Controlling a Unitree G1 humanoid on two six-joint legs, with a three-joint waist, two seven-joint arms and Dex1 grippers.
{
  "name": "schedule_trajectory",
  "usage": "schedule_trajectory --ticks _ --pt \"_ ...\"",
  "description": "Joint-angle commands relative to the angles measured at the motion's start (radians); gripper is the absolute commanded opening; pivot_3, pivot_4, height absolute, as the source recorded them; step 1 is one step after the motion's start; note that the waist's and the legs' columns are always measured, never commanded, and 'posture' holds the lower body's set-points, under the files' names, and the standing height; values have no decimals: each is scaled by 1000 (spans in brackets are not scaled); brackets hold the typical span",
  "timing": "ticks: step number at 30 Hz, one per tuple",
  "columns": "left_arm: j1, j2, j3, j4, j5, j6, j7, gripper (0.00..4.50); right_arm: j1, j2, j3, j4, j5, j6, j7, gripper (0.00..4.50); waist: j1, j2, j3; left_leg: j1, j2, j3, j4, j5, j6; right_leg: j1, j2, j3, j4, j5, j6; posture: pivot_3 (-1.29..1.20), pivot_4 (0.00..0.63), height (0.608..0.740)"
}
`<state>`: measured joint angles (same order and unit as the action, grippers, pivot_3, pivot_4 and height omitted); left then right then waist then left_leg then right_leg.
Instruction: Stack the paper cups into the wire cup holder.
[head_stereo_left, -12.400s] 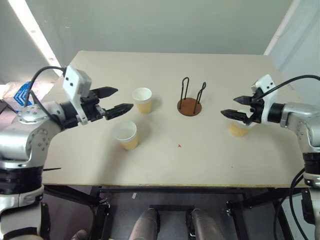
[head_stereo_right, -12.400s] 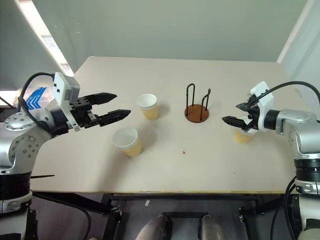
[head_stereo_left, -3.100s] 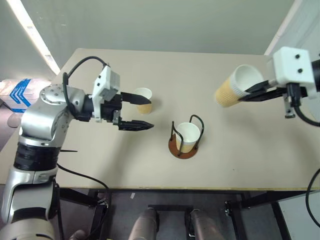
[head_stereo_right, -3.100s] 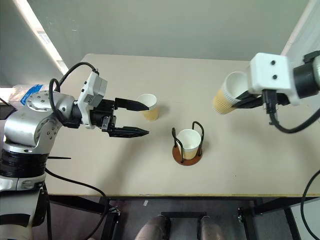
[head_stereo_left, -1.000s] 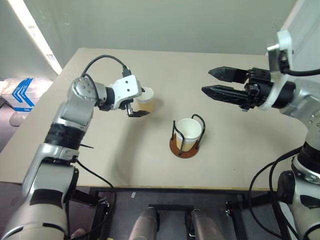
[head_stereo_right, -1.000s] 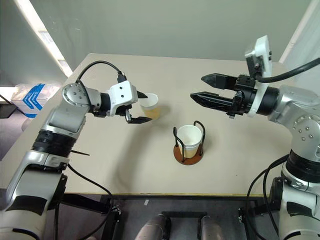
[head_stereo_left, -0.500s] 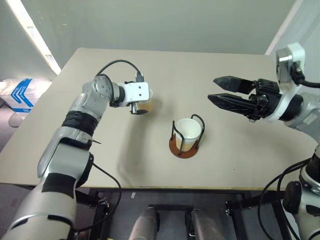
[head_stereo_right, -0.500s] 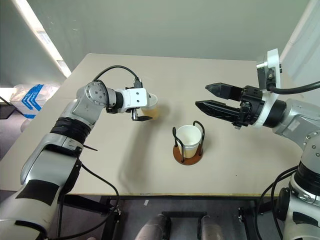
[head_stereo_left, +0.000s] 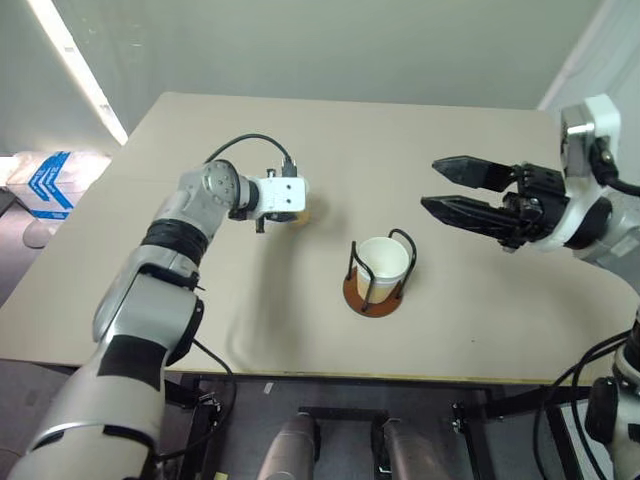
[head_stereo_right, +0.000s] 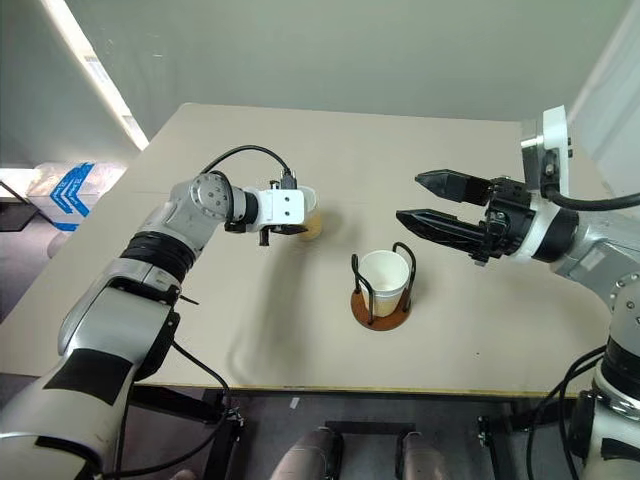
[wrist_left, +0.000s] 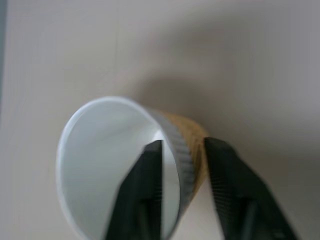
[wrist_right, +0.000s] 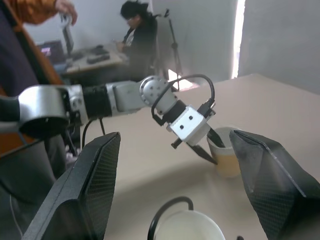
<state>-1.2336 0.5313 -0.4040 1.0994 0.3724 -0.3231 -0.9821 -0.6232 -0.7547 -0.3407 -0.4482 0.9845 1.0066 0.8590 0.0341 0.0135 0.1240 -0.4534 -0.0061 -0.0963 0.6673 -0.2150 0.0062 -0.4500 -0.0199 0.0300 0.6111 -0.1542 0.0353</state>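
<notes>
Head views: the left gripper is reaching onto a tan ribbed cup on the smooth beige table, having pushed in closer than a second ago. A thin black wire holder on a round brown base is cradling white-rimmed nested cups. The right gripper is hanging spread and empty.

Left wrist view: its fingers are pinching the cup wall, one inside, one outside.

Right wrist view: people are sitting behind.

One paper cup stands upright on the table. Nested cups sit inside the wire cup holder, mid-table.
</notes>
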Motion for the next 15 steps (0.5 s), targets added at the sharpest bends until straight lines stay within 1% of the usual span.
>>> schedule_trajectory --ticks 1,2,6,9,11,13,15 --pt "-46 3 47 -15 -58 -17 -98 129 21 -76 1 -1 -33 -91 102 3701 1 0 0 0 0 0 0 0 0 0 0 0 0 0 0 0 150 740" --pt "-48 6 52 -19 -68 -20 -123 54 27 -98 7 7 -47 -111 126 3701 0 0 0 0 0 0 0 0 0 0 0 0 0 0 0 0 150 740" --pt "-63 35 76 -58 -118 -22 -275 54 37 -198 41 60 -129 -214 245 3701 0 0 0 -1 0 0 0 0 0 0 0 0 0 0 1 0 150 740" --pt "-61 53 92 -110 -170 -4 -401 54 22 -250 61 95 -159 -259 311 3701 -1 0 0 0 0 1 1 0 0 0 0 0 0 0 1 0 150 740" --pt "-53 60 104 -169 -211 31 -484 54 26 -293 80 117 -200 -299 359 3701 0 0 0 -1 0 1 1 0 1 0 0 0 0 0 1 0 150 740" --pt "-39 60 123 -258 -273 108 -574 54 35 -333 97 137 -226 -324 407 3701 2 0 0 -1 0 1 1 0 1 0 0 0 0 0 1 0 150 740" --pt "-24 63 127 -349 -332 189 -624 54 41 -357 104 149 -234 -331 433 3701 3 0 0 -2 0 1 2 0 3 0 -1 0 0 0 2 0 150 740"
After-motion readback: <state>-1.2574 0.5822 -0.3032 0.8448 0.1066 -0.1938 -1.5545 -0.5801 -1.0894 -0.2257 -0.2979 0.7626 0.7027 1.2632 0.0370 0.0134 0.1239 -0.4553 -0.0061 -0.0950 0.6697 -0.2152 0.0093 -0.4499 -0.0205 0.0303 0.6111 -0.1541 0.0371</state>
